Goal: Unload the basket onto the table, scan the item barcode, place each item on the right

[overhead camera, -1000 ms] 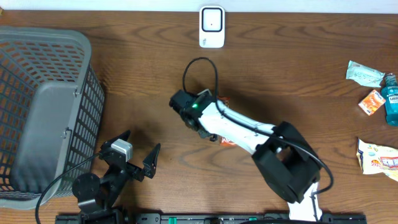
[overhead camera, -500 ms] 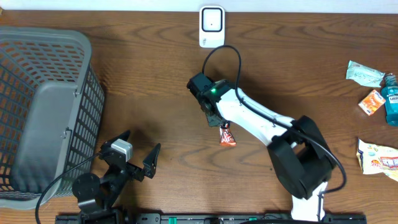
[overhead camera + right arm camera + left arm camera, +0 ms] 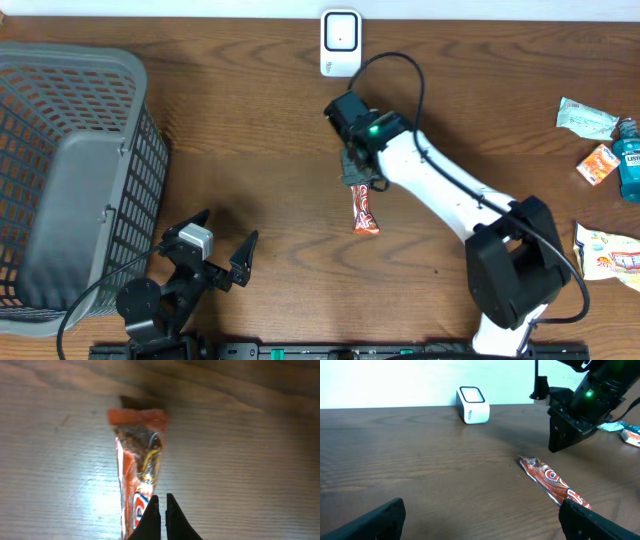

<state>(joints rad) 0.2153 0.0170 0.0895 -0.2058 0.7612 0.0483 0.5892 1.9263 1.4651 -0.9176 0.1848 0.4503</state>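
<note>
The item, a long red-orange wrapped snack bar [image 3: 364, 208], lies flat on the wooden table, pointing toward the white scanner [image 3: 341, 42] at the back edge. My right gripper [image 3: 357, 172] hovers just above the bar's far end, shut with nothing between its fingers. From the right wrist the bar [image 3: 140, 455] lies below and slightly left of the closed tips [image 3: 161, 497]. My left gripper [image 3: 222, 245] rests open near the front left, apart from everything. The left wrist view shows the bar [image 3: 552, 482], the scanner [image 3: 472, 404] and the right gripper [image 3: 567, 435] above the bar.
A large grey mesh basket [image 3: 70, 180] fills the left side. At the far right edge lie a blue bottle [image 3: 628, 160], a small orange box [image 3: 600, 163], a pale packet [image 3: 588, 118] and a white pouch [image 3: 605, 255].
The right arm swung right and toward the scanner while its jaws closed to shut. The bar mostly came out from under it, but its far end is still hidden from overhead. The left arm stayed still.
</note>
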